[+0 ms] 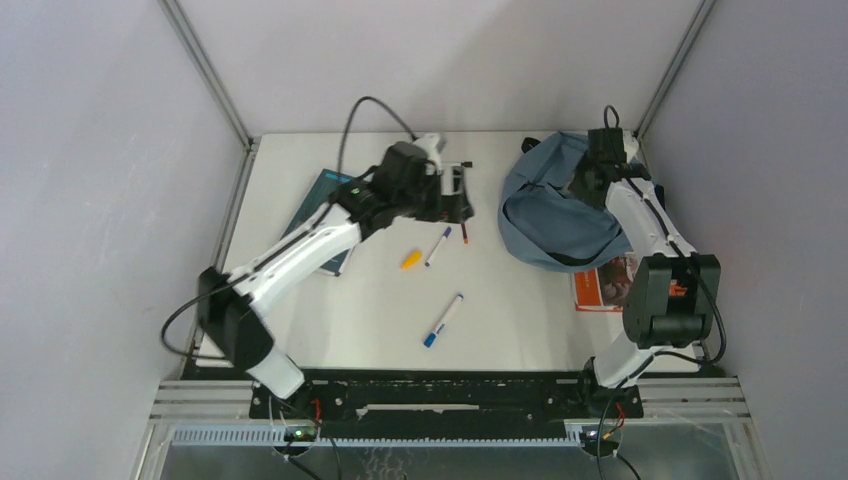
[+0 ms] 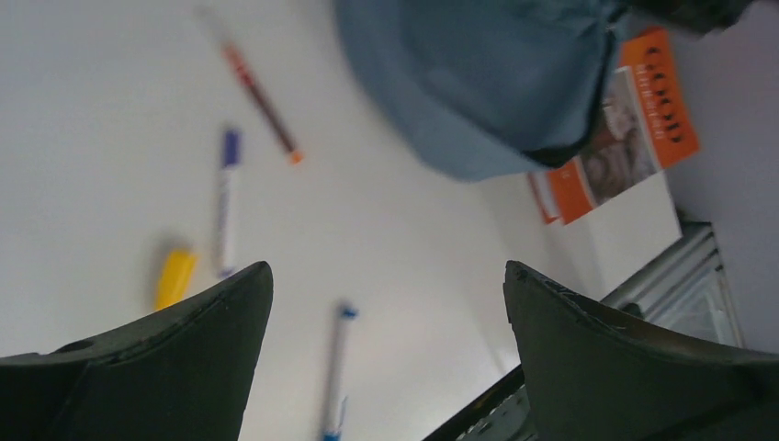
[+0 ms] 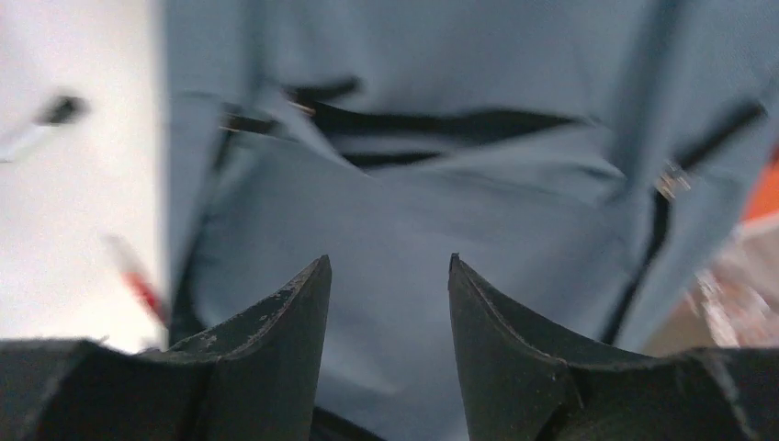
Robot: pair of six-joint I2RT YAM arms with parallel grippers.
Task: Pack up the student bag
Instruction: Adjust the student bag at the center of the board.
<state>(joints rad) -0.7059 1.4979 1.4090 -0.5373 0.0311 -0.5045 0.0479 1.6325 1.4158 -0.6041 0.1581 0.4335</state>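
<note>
Top external view puts the soft grey-blue fabric student bag point(image 1: 548, 215) at the far right of the white table point(image 1: 520, 320), slumped with its long axis running roughly from far to near and its near end lying over an orange printed booklet point(image 1: 603, 287). The right gripper point(image 3: 388, 266) hangs directly above the bag's middle. Its wrist view shows the two dark fingers moderately apart with nothing between them, only bag fabric below and a black zipper line point(image 3: 441, 119) running crosswise just ahead of the tips. The left gripper point(image 2: 388, 276) is spread wide and empty, hovering near the table's centre and well apart from the bag, which lies to its right. The loose items sit on that side: a thin red-and-dark pen point(image 1: 465, 233), a white marker with a blue cap point(image 1: 438, 246), a short yellow highlighter point(image 1: 411, 259) and a second blue-tipped white marker point(image 1: 442, 320) nearer the bases. A teal book point(image 1: 318, 200) lies partly under the left arm. The right arm is plainly the nearer one for the bag, and the left for the items. Whether the bag's zipper is already open cannot be told here.
</note>
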